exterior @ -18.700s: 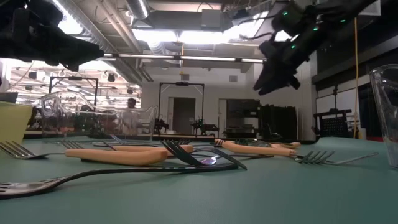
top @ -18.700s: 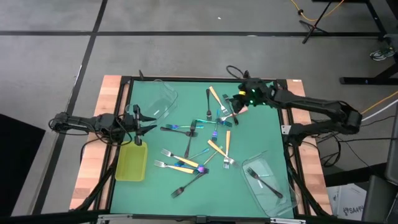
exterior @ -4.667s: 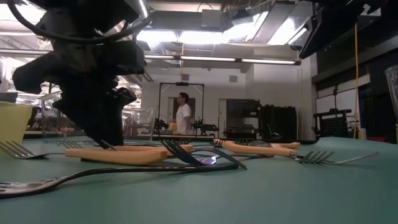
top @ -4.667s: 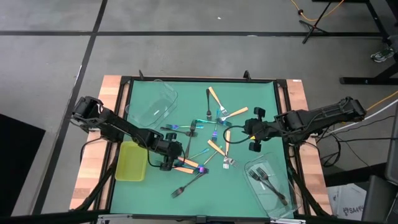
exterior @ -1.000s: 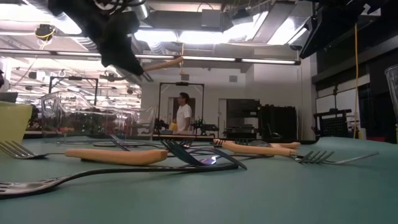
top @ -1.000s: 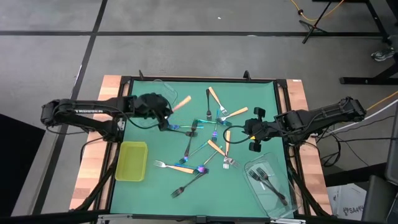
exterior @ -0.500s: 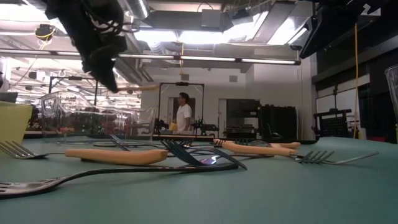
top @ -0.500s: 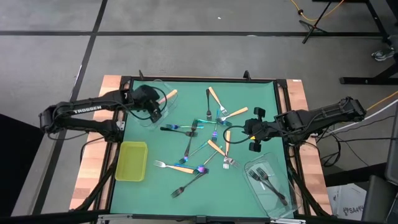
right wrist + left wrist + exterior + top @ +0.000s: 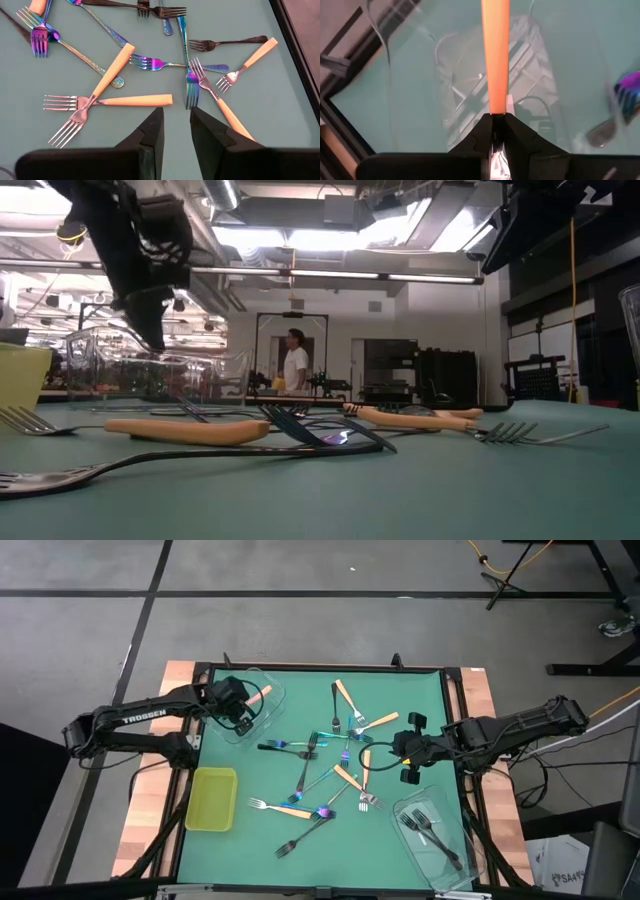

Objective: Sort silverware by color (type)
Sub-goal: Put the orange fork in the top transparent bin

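**Left gripper holds an orange fork over the far-left tub**

From above, the left gripper is over the clear tub at the far left corner of the green table. Its own wrist camera shows more. The two fingers are pinched tight on an orange-handled fork, and the handle sticks straight out over the tub.

The right gripper hangs over the right side of the table. Its wrist camera shows the fingers a little apart, with nothing between them. Below it lie mixed forks, orange-handled, dark and rainbow-coloured, some crossing each other.

Most forks lie in a loose heap in the middle. Two dark forks are in the near-right tub. The yellow-green tray sits at the near left edge. The near left corner of the table is bare.
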You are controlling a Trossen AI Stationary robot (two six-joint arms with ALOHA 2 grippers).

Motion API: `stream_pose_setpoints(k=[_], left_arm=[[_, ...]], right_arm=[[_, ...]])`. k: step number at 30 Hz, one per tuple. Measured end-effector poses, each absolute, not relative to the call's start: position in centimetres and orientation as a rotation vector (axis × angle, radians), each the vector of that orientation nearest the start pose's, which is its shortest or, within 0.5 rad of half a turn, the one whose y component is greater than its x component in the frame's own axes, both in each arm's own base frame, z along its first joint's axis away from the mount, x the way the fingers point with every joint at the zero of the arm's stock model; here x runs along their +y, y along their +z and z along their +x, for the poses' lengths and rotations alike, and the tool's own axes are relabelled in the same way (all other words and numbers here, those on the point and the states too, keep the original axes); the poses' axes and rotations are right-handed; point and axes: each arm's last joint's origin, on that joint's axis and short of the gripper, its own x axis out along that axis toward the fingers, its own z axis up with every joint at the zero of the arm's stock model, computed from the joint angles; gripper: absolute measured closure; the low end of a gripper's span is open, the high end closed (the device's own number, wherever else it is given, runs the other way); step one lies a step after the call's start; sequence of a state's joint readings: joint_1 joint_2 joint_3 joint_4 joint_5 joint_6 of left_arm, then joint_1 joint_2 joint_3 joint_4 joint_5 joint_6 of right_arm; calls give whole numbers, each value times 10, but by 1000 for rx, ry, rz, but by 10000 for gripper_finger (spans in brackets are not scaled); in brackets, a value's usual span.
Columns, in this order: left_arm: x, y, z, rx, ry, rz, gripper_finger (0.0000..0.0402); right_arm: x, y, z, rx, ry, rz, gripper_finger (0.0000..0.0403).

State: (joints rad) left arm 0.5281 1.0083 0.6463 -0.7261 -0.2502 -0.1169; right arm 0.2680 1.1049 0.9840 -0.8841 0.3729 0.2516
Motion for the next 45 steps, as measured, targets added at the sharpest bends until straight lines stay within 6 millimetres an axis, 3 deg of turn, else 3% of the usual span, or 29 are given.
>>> stream_pose_setpoints(k=[27, 45], left_arm=[[98, 147, 128, 1014, 822, -277, 376], [98, 144, 127, 1002, 828, -280, 374]], right_arm=[[43, 290, 198, 929, -217, -86, 317], [43, 289, 198, 929, -218, -87, 317]])
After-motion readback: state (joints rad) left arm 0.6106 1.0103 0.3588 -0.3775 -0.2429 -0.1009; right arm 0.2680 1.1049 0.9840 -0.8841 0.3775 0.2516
